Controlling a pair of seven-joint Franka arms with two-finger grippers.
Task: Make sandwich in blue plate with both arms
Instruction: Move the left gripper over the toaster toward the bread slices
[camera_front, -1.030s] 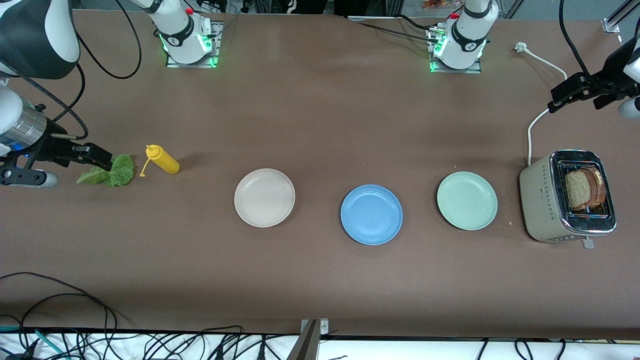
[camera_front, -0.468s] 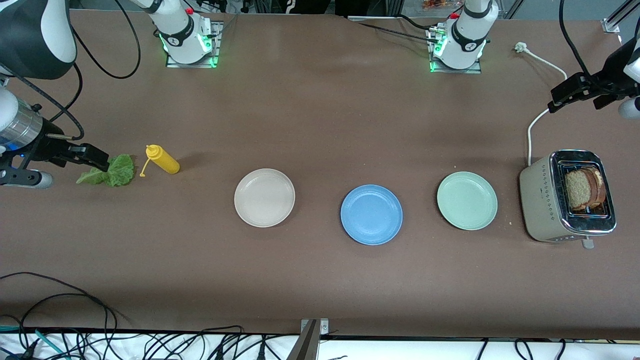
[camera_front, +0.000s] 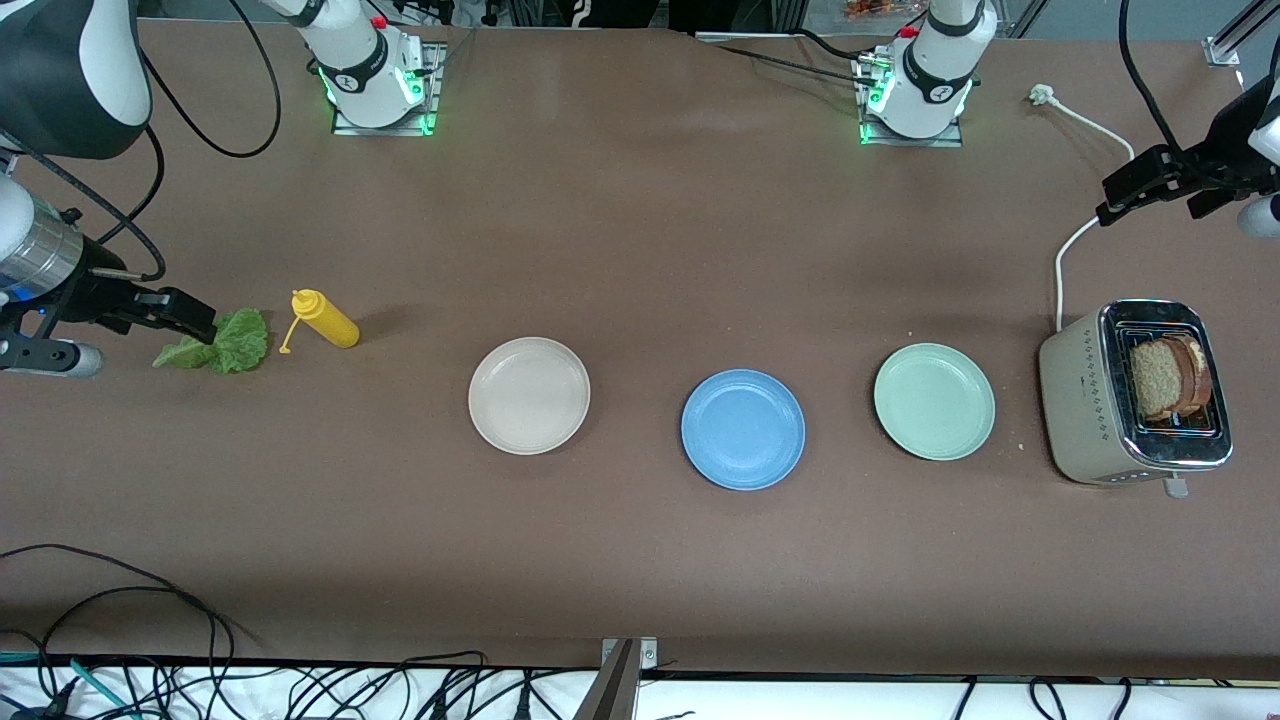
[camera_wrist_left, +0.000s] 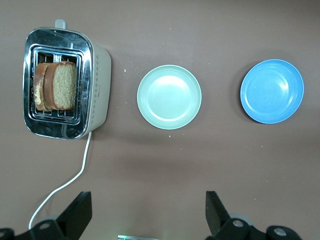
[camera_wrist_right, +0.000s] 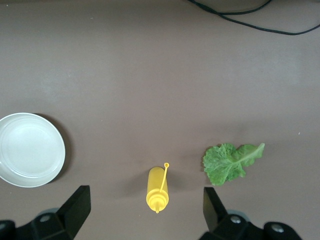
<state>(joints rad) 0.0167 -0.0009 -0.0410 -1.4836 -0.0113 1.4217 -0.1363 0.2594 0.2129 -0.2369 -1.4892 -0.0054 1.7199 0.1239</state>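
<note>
Front view shows you both grippers spread open and empty: right gripper (camera_front: 205, 322) over the ruffled green lettuce leaf (camera_front: 222, 344), left gripper (camera_front: 1108, 205) above the counter (camera_front: 640, 560) near the chrome toaster (camera_front: 1140, 395) holding two brown bread slices (camera_front: 1165, 377). The round sky-blue plate (camera_front: 743, 430) sits bare between beige and mint plates; a hurried drop could land on either neighbour.

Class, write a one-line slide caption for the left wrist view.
Open left hand high above toaster holding two bread slices, mint-green plate and blue plate.
</note>
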